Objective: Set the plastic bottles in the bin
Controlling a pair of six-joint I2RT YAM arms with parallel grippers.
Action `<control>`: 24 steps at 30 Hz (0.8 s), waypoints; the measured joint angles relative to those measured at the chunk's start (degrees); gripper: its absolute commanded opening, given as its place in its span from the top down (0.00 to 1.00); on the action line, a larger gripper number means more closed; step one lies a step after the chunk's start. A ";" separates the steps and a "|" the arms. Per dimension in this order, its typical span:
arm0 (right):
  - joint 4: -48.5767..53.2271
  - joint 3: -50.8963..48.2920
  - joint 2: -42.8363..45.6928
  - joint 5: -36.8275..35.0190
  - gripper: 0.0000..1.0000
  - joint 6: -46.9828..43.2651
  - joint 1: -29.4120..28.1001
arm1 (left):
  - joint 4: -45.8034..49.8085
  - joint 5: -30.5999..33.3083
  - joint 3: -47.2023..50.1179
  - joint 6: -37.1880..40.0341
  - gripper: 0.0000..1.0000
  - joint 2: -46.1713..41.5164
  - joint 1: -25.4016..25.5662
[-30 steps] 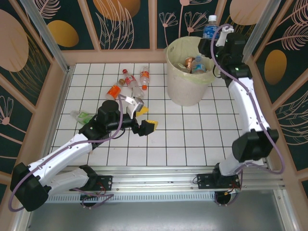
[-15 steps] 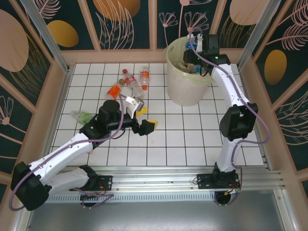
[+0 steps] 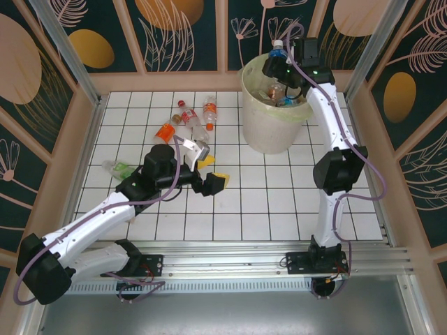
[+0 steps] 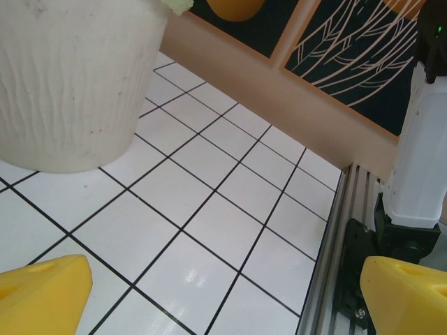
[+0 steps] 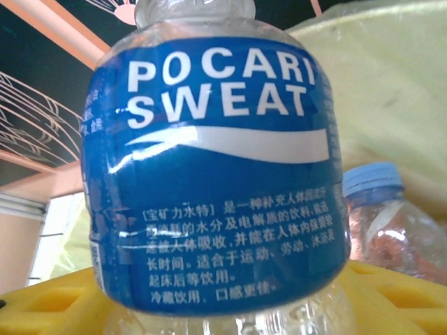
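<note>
My right gripper (image 3: 282, 64) hangs over the far rim of the bin (image 3: 269, 129), opening around a blue-labelled plastic bottle (image 3: 277, 51) that stands upright between the jaws. Close up, that bottle (image 5: 216, 174) reads "Pocari Sweat" and its base sits between the yellow fingers (image 5: 42, 303). Several bottles (image 3: 278, 92) lie inside the bin, one with a pale blue cap (image 5: 374, 183). More bottles lie on the tiles: orange (image 3: 166, 131), red (image 3: 187, 114), orange (image 3: 209, 112) and green (image 3: 120, 168). My left gripper (image 3: 211, 173) is open and empty near the middle of the floor, its fingertips (image 4: 42, 289) wide apart.
The bin's ribbed white wall (image 4: 63, 84) stands just ahead and left of my left gripper. Wooden walls (image 3: 174, 80) fence the tiled floor. The right arm's base and the aluminium rail (image 4: 335, 230) run along the near edge. Its yellow-green liner (image 5: 398, 91) hangs behind the blue bottle.
My right arm has swung left from beside the bin's right rim to above its far rim, carrying the blue bottle. The left arm has stayed put.
</note>
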State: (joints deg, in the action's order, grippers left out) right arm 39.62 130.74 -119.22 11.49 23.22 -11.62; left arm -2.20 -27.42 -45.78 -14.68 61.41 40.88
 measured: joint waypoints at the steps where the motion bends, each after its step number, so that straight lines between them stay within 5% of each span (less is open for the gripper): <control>1: -0.11 -0.02 0.00 0.50 0.23 1.46 0.00 | 0.04 0.07 0.00 0.00 0.01 -0.02 0.00; 8: -1.84 -0.31 0.00 4.68 0.10 7.58 -0.02 | 0.35 0.09 -0.04 0.00 0.01 0.00 0.00; 19: -5.16 -4.74 1.44 9.57 0.21 8.22 1.05 | 0.55 0.11 -0.24 0.02 0.01 0.00 0.00; 24: -8.04 -7.17 2.27 12.22 0.20 6.51 1.73 | 1.84 4.81 -1.46 0.02 0.01 -0.02 0.02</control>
State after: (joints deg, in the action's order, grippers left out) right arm 31.57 123.57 -116.95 23.70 29.74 -9.89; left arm -0.36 -22.61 -47.24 -14.66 61.39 40.91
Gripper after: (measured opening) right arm 0.788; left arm 0.985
